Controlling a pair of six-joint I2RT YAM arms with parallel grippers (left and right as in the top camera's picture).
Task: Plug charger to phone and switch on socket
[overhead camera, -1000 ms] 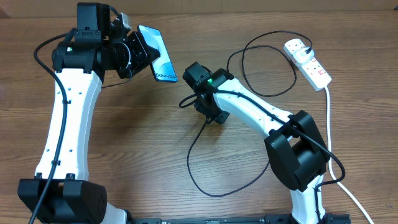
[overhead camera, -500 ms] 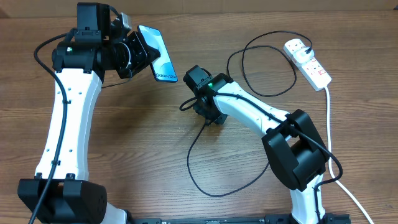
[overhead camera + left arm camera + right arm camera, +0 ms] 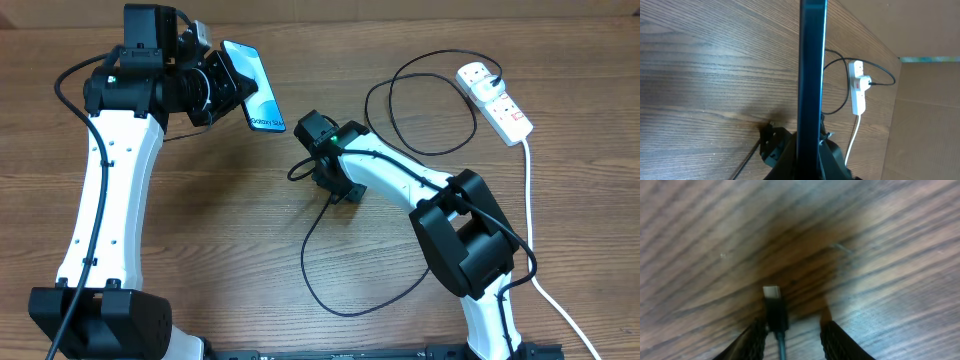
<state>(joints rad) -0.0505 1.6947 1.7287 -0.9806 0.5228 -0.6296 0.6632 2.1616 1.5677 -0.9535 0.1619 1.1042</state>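
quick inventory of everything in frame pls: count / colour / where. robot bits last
phone: 1, light blue screen, dark rim; lifted off the table at upper left, in the left gripper.
charger: 1, black; runs from the socket, loops over mid-table, connector tip between the right gripper's fingers.
socket: 1, white with red switches; upper right of the table.
white lead: 1, white; from the socket down the right edge.
table: 1, brown wood.
left gripper: 1, black; shut on the phone.
right gripper: 1, black; jaws apart, mid-table, gap around the connector.
left arm, right arm: 2, white links, black joints.
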